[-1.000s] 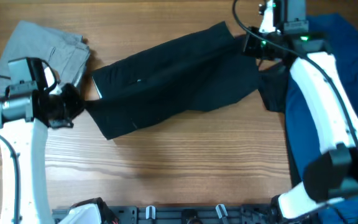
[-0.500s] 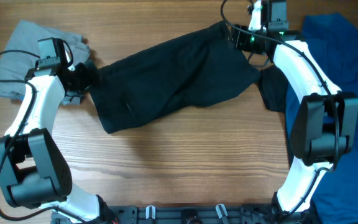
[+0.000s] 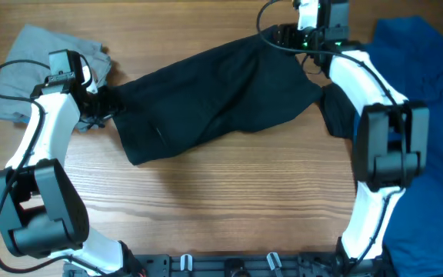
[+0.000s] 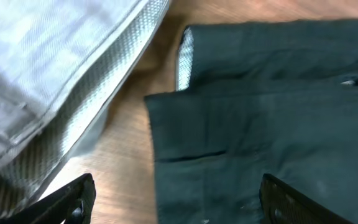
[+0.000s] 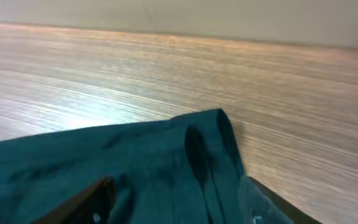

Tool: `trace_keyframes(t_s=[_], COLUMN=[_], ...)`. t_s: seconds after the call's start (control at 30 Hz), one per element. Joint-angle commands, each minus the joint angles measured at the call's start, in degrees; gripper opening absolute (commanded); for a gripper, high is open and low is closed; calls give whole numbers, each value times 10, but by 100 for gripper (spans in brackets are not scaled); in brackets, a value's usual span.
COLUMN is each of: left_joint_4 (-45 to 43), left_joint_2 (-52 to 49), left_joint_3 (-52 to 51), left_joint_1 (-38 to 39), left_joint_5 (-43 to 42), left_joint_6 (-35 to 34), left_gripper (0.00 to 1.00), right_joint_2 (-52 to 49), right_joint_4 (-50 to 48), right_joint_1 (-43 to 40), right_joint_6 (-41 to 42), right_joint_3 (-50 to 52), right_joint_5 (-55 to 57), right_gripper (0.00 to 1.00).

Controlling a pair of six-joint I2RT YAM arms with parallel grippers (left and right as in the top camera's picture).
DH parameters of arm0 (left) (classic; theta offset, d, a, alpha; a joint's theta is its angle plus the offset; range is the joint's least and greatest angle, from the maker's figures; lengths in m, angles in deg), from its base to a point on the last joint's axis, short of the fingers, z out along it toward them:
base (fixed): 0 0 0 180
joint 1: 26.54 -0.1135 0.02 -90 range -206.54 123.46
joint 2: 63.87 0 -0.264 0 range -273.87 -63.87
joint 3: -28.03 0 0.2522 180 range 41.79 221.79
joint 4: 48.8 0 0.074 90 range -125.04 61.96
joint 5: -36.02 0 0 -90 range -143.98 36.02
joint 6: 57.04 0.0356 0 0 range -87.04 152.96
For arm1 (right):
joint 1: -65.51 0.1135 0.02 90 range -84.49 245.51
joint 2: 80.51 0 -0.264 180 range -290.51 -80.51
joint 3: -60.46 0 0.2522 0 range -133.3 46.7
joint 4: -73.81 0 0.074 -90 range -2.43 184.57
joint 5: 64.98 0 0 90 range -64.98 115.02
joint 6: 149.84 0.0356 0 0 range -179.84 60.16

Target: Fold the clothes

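Shorts [image 3: 221,96] lie along the far edge; left gripper [image 4: 176,190] spread at one end, right gripper [image 5: 178,186] spread over the other.

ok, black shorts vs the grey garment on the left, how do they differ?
Colour: the black shorts are dark and matte; the grey garment is pale with a visible weave.
Pose: the shorts lie stretched across the middle of the table; the grey garment sits folded at the far left.
Grippers: the left gripper and right gripper hang open at the shorts' two ends, not around the grey garment.
Both are soft cloth.
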Motion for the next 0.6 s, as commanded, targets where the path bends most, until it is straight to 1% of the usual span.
trace_keyframes(t_s=[0.0,0.07,0.1,0.13,0.17,0.2,0.23,0.3,0.4,0.47,0.53,0.57], left_joint_4=[-25,-31,-33,-34,-34,-34,-34,-35,-36,-38,-45,-47], left_joint_2=[5,5,4,2,0,-3,-5,-17,-36,-40,-40,-40], left_joint_3=[2,2,2,2,2,2,2,2,2,2,2,2], left_joint_1=[-1,0,3,9,12,18,19,22,22,23,24,24], left_joint_5=[-72,-74,-76,-78,-78,-78,-78,-78,-78,-78,-78,-78], left_joint_6=[9,9,9,9,9,9,9,9,9,9,9,9], left_gripper=[84,83,82,81,80,79,79,78,77,77,76,76], right_joint_2=[-66,-83,-92,-99,-101,-106,-108,-113,-113,-113,-120,-122], right_joint_4=[-60,-83,-100,-116,-123,-132,-133,-139,-141,-143,-159,-163], right_joint_1=[3,3,3,3,3,3,3,3,4,5,7,7], right_joint_6=[10,17,17,18,25,39,45,45,45,44,48,61], right_joint_3=[-2,-2,-2,-2,-2,-2,-2,-2,-2,-2,-2,-2], right_joint_5=[-44,-54,-75,-96,-111,-124,-124,-124,-148,-146,-130,-125], right_gripper=[72,72,70,64,63,59,58,49,45,44,56,52])
